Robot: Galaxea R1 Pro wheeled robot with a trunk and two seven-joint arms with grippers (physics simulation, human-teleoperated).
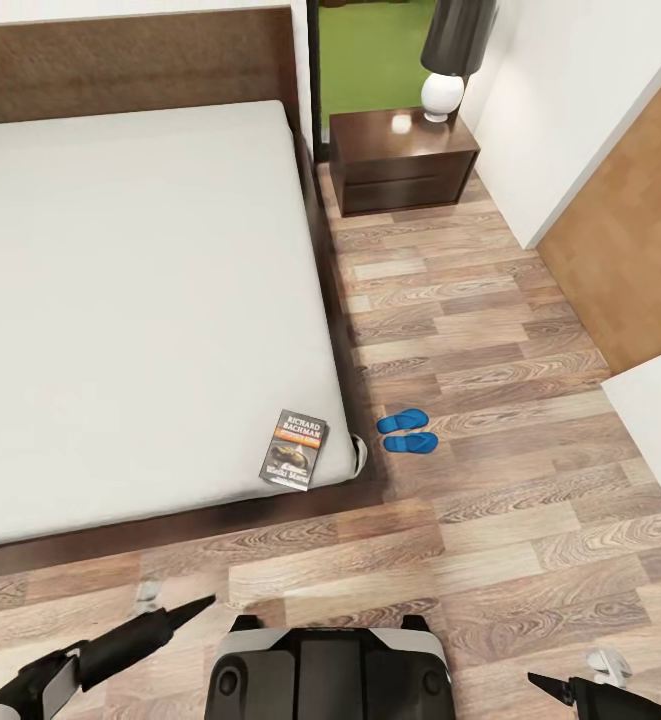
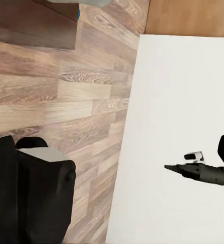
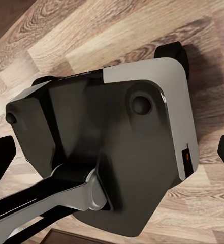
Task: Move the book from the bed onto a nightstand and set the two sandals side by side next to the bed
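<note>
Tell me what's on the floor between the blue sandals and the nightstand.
Nothing: in the head view, only bare wood-plank floor runs from the sandals up to the nightstand, alongside the bed.

Floor (image 1: 530, 520) matt wood plank; nightstand (image 1: 402, 160) glossy dk wood; mattress (image 1: 130, 300) smooth white.

Head view looks steeply down from above the robot base (image 1: 328, 670) toward the bed (image 1: 140, 300). The right wrist view faces that base (image 3: 117, 147) at close range.

- A home bedroom.
- A large bed (image 1: 120, 300) with a white mattress and brown headboard (image 1: 130, 65).
- A nightstand (image 1: 402, 160) carrying a lamp (image 1: 450, 60).
- Wood-plank floor (image 1: 490, 500).
</note>
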